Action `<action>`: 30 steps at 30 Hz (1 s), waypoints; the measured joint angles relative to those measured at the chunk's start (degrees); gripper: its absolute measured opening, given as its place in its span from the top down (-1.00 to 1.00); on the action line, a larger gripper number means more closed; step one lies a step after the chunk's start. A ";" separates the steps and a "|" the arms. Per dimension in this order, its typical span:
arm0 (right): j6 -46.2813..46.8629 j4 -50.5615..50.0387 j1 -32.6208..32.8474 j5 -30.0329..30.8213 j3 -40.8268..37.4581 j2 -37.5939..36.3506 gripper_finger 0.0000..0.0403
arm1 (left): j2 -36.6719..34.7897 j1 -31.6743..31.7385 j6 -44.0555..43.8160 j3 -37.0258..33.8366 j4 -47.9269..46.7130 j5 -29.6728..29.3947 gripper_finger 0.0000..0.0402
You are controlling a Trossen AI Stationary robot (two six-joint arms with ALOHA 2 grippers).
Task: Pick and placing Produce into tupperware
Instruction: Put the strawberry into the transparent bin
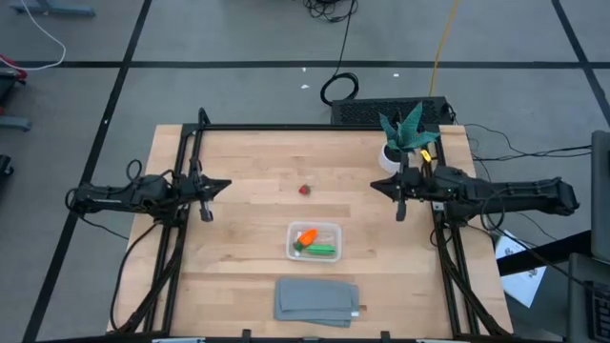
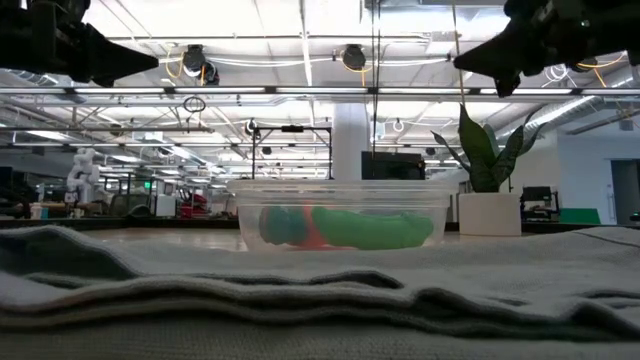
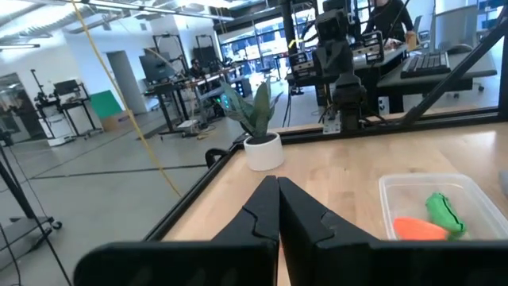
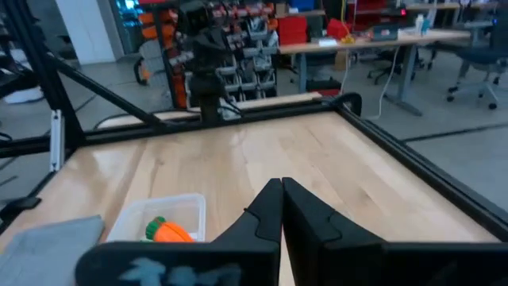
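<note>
The clear tupperware (image 1: 314, 240) sits on the table's near middle, holding the orange carrot piece (image 1: 307, 237) and the elongated green piece (image 1: 324, 251); both also show through its wall in the low view (image 2: 340, 228). The small round red piece (image 1: 304, 190) lies on the bare wood, farther back. My left gripper (image 1: 227, 186) hovers at the table's left side, shut, touching nothing. My right gripper (image 1: 374, 185) hovers at the right side, shut too. In the left wrist view the container (image 3: 436, 213) lies beyond my shut fingers (image 3: 278, 199).
A potted green plant (image 1: 406, 136) stands at the table's far right corner, close behind my right arm. A flat grey folded cloth (image 1: 317, 300) lies at the near edge, just in front of the tupperware. Black frame rails run along the table's left and right sides.
</note>
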 joint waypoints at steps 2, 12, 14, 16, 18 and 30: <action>-0.57 0.17 0.00 -0.06 -1.00 -1.56 1.00 | 0.00 0.00 0.10 0.00 -0.34 0.00 1.00; 0.07 0.23 -0.12 0.40 -6.72 -10.34 1.00 | 0.00 0.00 -0.77 0.00 -3.36 -1.73 1.00; -0.25 1.36 -0.33 0.39 -8.25 -11.75 1.00 | 0.00 0.02 -0.69 0.00 -3.83 -1.73 1.00; -0.51 3.44 -0.35 0.38 -9.86 -13.20 1.00 | 0.00 0.00 -0.51 0.00 -4.10 -1.73 1.00; -1.14 5.72 -0.35 0.22 -11.36 -14.52 1.00 | 0.00 0.02 -0.57 0.00 -4.11 -1.73 1.00; -2.32 10.20 -0.35 0.16 -15.38 -16.61 1.00 | 0.02 0.00 -1.67 0.00 -4.42 -1.70 1.00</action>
